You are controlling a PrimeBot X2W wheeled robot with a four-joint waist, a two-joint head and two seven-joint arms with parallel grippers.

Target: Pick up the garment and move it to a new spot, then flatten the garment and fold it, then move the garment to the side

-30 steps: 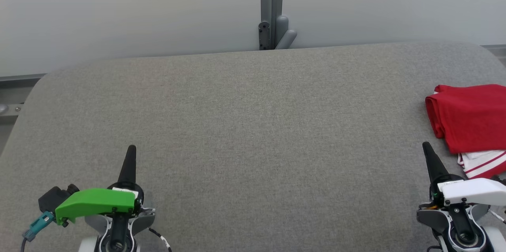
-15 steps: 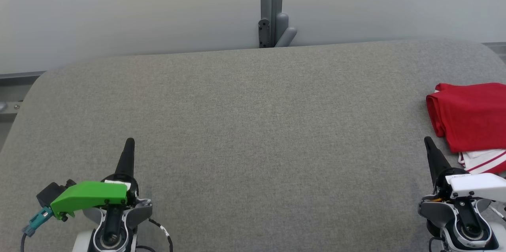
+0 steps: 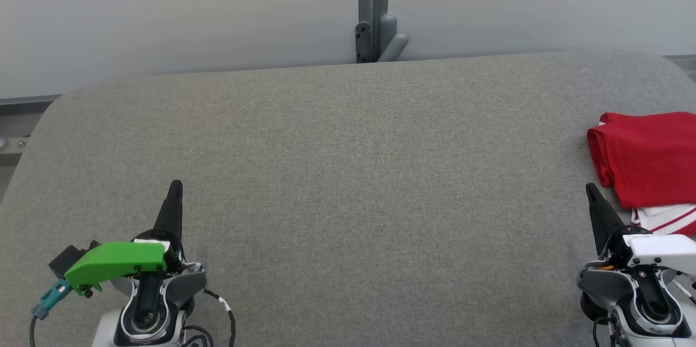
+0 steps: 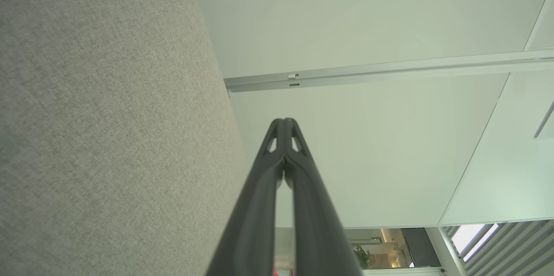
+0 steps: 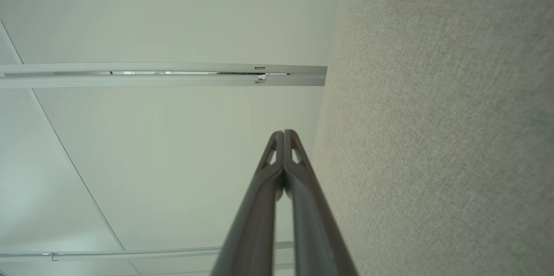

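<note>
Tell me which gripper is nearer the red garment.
The right gripper; its tip sits just beside the garment, while the left gripper is far across the table.

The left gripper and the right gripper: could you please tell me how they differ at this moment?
The left gripper carries a green cover at its wrist; the right gripper carries a white cover. The left gripper stands over bare grey table, far from the folded red garment; the right gripper stands close beside it. Both are shut, hold nothing and point up the head view.
</note>
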